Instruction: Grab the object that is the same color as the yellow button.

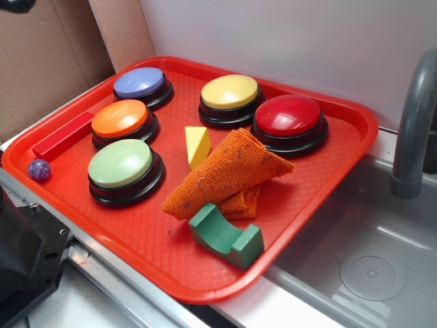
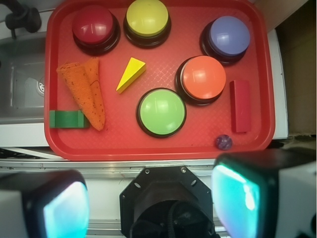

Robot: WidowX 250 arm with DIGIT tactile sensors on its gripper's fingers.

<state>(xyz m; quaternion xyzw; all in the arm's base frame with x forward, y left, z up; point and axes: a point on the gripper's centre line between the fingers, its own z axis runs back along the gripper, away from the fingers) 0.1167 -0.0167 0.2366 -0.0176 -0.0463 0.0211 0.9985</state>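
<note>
The object, a small pale-yellow wedge block [image 1: 197,145] [image 2: 131,74], lies on the red tray [image 1: 314,181] [image 2: 148,144] near its middle, between the orange cloth and the light-green button. The yellow button [image 1: 230,96] [image 2: 147,20], a dome on a black base, stands at the tray's far side. In the wrist view my gripper [image 2: 151,203] hangs high above the near edge of the tray, open, its two pads wide apart with nothing between them. Only a bit of the gripper shows in the exterior view, at the top left corner.
On the tray also stand a red button [image 1: 289,120], blue button [image 1: 140,85], orange button [image 1: 121,121] and light-green button [image 1: 121,167]. A folded orange cloth [image 1: 225,176], green arch block [image 1: 227,236], red bar [image 1: 63,135] and purple ball [image 1: 39,169] lie there. A sink with faucet [image 1: 413,123] is right.
</note>
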